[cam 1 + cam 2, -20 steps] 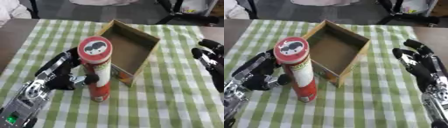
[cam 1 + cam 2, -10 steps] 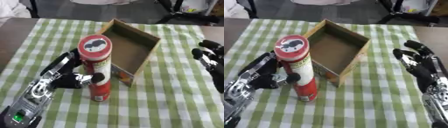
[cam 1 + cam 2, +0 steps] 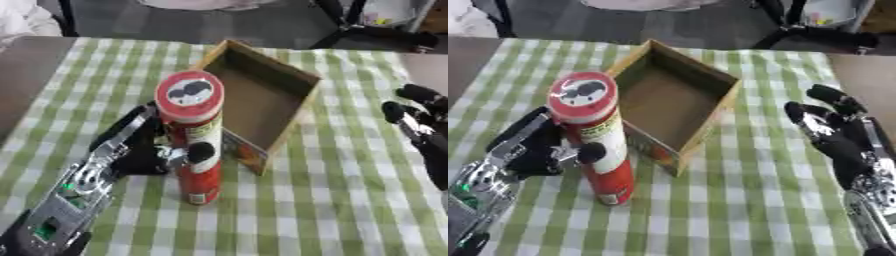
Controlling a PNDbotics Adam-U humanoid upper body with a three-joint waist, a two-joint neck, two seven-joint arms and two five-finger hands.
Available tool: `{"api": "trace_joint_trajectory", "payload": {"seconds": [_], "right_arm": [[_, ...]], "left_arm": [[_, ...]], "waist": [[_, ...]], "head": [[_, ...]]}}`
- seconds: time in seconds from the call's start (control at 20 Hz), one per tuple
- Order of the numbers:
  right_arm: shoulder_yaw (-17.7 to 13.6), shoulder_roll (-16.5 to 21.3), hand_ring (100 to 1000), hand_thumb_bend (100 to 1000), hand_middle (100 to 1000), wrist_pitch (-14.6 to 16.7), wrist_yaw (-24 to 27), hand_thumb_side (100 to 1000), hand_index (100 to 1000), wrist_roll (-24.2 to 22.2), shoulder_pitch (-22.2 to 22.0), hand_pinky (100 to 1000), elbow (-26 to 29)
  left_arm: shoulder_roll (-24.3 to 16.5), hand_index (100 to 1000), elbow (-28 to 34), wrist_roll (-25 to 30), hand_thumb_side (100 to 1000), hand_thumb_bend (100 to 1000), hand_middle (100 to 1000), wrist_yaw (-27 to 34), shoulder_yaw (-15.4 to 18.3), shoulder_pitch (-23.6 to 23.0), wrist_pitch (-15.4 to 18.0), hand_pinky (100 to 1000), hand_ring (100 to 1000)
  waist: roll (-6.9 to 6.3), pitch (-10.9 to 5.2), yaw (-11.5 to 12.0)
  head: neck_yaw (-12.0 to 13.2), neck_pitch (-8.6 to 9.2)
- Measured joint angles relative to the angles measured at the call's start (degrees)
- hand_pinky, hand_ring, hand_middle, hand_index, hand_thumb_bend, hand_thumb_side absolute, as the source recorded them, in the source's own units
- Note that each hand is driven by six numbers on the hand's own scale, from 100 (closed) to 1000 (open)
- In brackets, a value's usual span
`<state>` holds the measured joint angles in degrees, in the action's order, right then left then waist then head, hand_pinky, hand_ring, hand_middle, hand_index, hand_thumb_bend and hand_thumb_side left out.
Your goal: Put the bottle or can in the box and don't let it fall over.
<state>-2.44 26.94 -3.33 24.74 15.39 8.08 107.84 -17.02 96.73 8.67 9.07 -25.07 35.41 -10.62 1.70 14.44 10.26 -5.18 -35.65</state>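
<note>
A tall red can [image 3: 194, 135] with a red lid was seen standing upright on the green-and-white checked cloth [image 3: 332, 200] that covered the desk, towards the near left part of it. The can was held by the left hand [image 3: 140, 150]: the fingers were curled behind it on its left side and the thumb was pressed round its front at about mid-height. The left arm was seen to come in from the near left corner.

An open cardboard box [image 3: 262, 95] was set askew just behind and to the right of the can, one of its corners turned towards the near edge. The can's body was just beside the box's near left wall; whether the two touched could not be told. The inside of the box was seen to be bare brown card.

The right hand [image 3: 833, 132] was held well apart at the right edge of the desk, its fingers partly open and bent, nothing grasped in it.
</note>
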Motion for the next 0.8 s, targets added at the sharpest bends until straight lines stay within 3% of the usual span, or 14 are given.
{"api": "trace_joint_trajectory", "payload": {"seconds": [0.4,0.8], "right_arm": [[0.01,0.00,735,602,783,0.03,0.23,250,781,-0.04,0.05,763,-0.01],[0.02,-0.09,735,601,783,-0.01,0.24,248,781,-0.08,0.25,763,-0.16]], "left_arm": [[0.46,820,-0.31,-0.66,353,690,734,0.29,-0.53,0.84,-0.50,689,878],[1.13,741,-1.06,-2.01,268,630,616,0.40,-1.17,1.44,-0.88,554,778]], "waist": [[0.00,0.01,-0.17],[0.08,0.07,-0.37]], "head": [[0.09,0.02],[0.33,0.03]]}}
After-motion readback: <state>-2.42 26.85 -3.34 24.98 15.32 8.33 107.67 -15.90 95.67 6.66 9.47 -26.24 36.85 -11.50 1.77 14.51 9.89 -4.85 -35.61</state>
